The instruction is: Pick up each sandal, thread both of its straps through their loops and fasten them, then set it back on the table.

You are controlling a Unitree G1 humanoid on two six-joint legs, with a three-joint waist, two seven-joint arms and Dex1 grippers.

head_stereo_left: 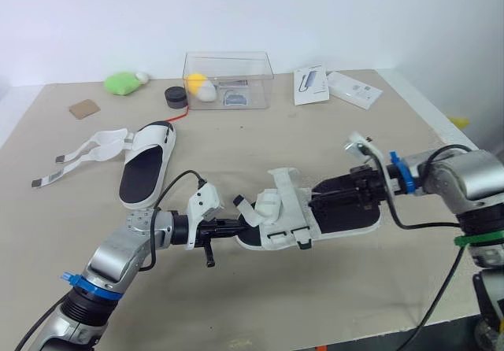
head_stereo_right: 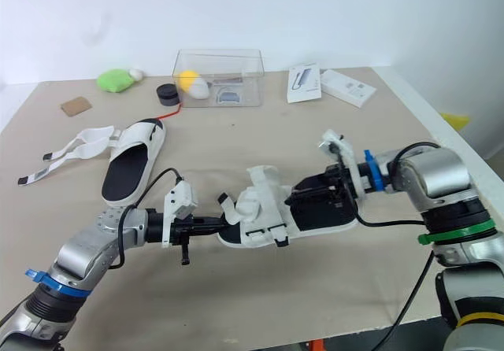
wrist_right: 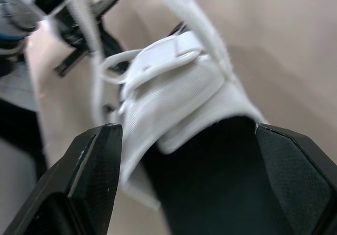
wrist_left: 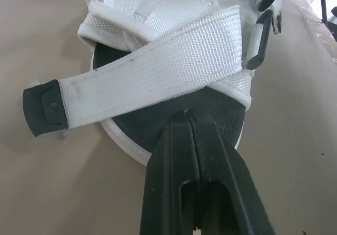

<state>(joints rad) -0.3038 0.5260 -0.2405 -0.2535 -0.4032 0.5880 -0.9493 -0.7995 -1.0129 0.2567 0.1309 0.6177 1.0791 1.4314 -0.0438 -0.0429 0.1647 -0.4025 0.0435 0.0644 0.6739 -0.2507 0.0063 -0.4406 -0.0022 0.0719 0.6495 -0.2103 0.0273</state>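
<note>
Table (head_stereo_left: pixel 236 312): beige, flat.
Second sandal (head_stereo_left: pixel 146 166): lies towards your left, straps splayed loose.
Working sandal (head_stereo_left: pixel 287 217): mid-table, between both grippers. Expect it to be light, with a firm sole and limp woven straps.
Right gripper (head_stereo_left: pixel 327 197): fingers spread wide astride the heel end, clamping nothing.
Left gripper (wrist_left: pixel 188 120): fingers pressed together at the toe, beneath the strap (wrist_left: pixel 152 66). They pinch nothing.
Strap tip (wrist_left: pixel 45 106): black and probably stiff. Take hold here.
</note>
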